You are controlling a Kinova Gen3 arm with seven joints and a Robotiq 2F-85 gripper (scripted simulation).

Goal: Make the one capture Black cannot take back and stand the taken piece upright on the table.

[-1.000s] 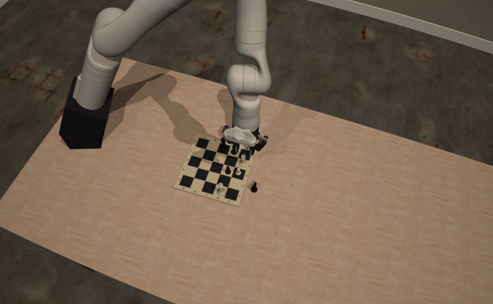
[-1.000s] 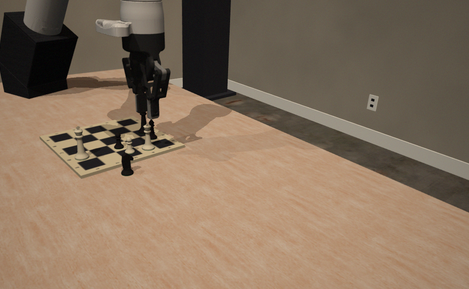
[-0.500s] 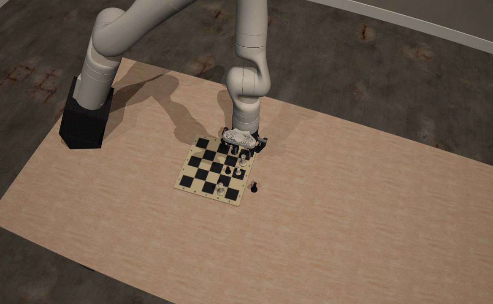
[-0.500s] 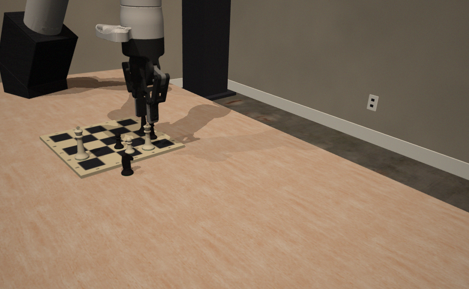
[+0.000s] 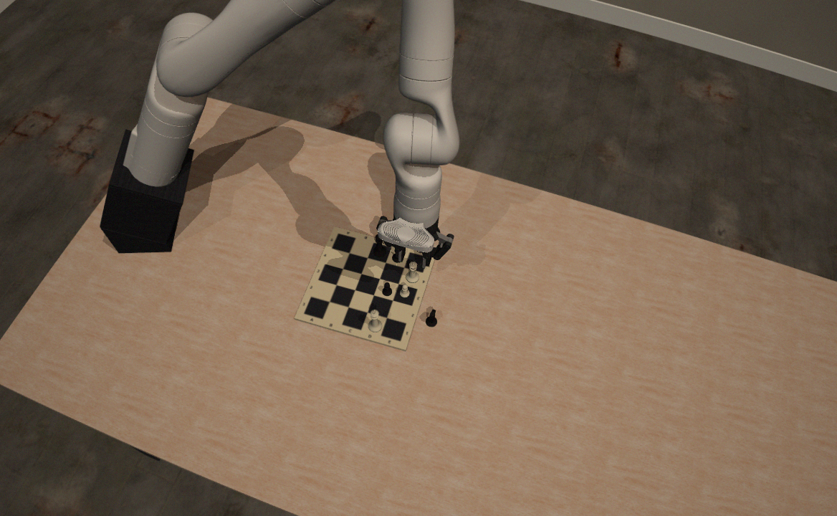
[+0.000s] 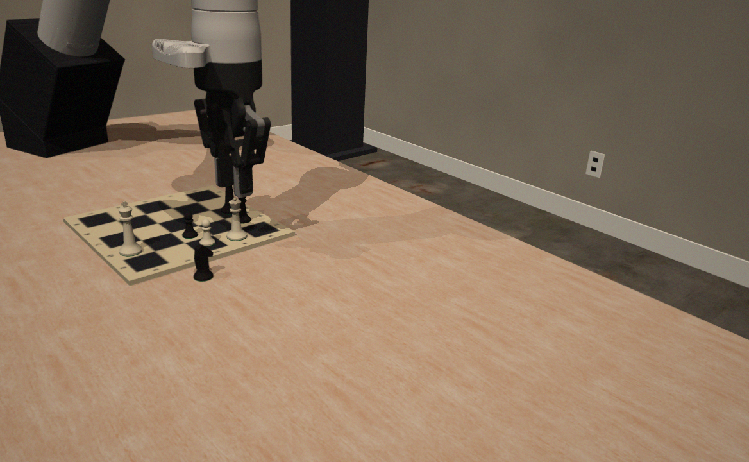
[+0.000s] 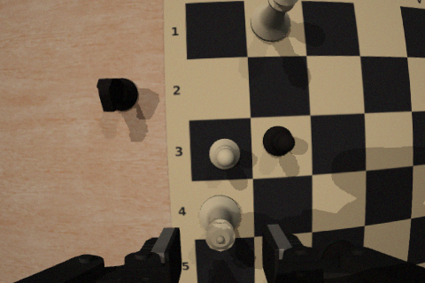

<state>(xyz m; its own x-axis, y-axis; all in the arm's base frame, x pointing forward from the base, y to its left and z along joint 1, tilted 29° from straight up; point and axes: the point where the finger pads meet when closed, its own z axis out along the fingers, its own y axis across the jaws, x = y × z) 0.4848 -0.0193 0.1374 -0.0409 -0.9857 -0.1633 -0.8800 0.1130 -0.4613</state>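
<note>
The chessboard point(image 5: 363, 285) lies on the wooden table. A white king point(image 7: 274, 12) stands on D1, a white pawn point(image 7: 225, 154) on E3, a black pawn point(image 7: 278, 141) on D3 and a white queen point(image 7: 220, 221) on E4. A black knight point(image 7: 117, 95) stands upright on the table beside rank 2, off the board point(image 6: 202, 261). My gripper point(image 7: 221, 246) is low over the rank 5 end of the board, with its fingers partly open and holding nothing. Two black pieces point(image 6: 236, 209) stand under the fingers there, and their tops are hidden by them.
The arm's black pedestal point(image 5: 142, 205) stands at the table's far left corner. A black pillar point(image 6: 328, 74) stands on the floor behind the table. The board sits nearly a board's width in from the table's back edge.
</note>
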